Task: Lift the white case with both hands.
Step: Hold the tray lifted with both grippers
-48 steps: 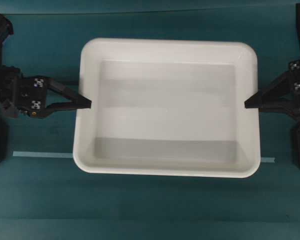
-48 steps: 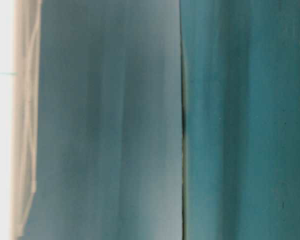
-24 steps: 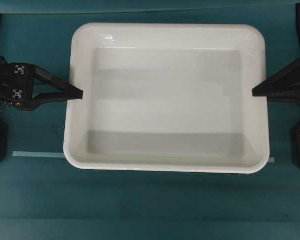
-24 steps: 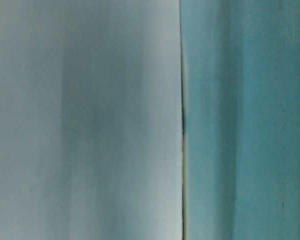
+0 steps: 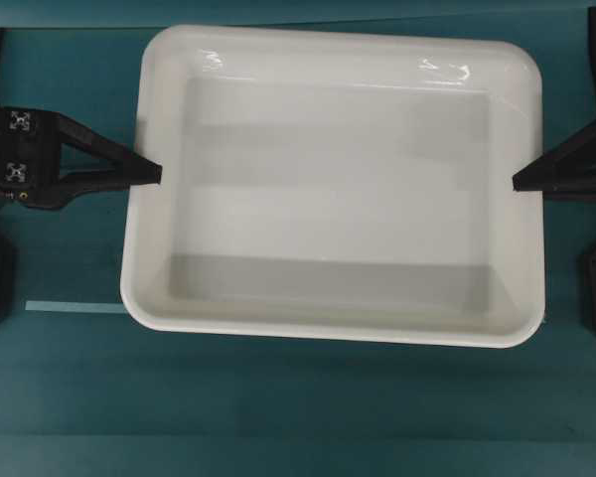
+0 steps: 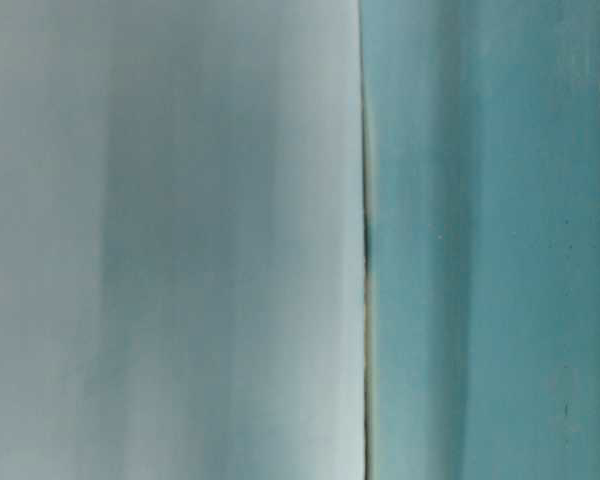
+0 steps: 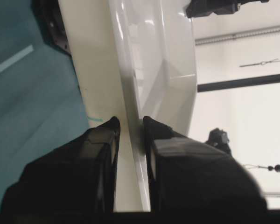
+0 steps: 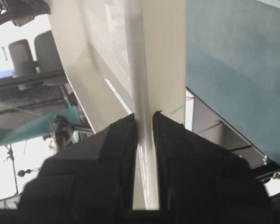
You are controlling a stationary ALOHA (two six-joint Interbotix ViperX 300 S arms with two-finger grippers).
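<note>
Since the earlier overhead frame, the case point(image 5: 338, 189) fills more of that view and its far edge sits nearer the top of the picture, consistent with a rise toward the camera. Both claws have shifted outward and upward in frame with it; their tips remain at the same mid-points of the short rims.

Left claw point(image 5: 151, 174): closed on the left rim. The left wrist view shows the rim pinched between the two fingers point(image 7: 105, 140), tips well onto the lip. Right claw point(image 5: 521, 181): closed on the right rim; the right wrist view shows the thin edge clamped between its fingers point(image 8: 123, 135) in like manner.

Location of the case: held between the two claws over the teal surface point(image 5: 70, 397). It appears clear of the surface, though no view shows the gap directly; the table-level view shows only a grey-blue area and a teal one with a dark seam between them and gives nothing certain.

Step in hand, by judgement: the lift itself, under way. To do it well, both arms should rise at an equal rate so the case stays level, and keep their spacing constant, since pulling apart or pressing in could spring the thin rim out of a grip. Grip pressure should be left unchanged.

Difference noted: a slight skew, with the near edge running lower at the right than at the left.
</note>
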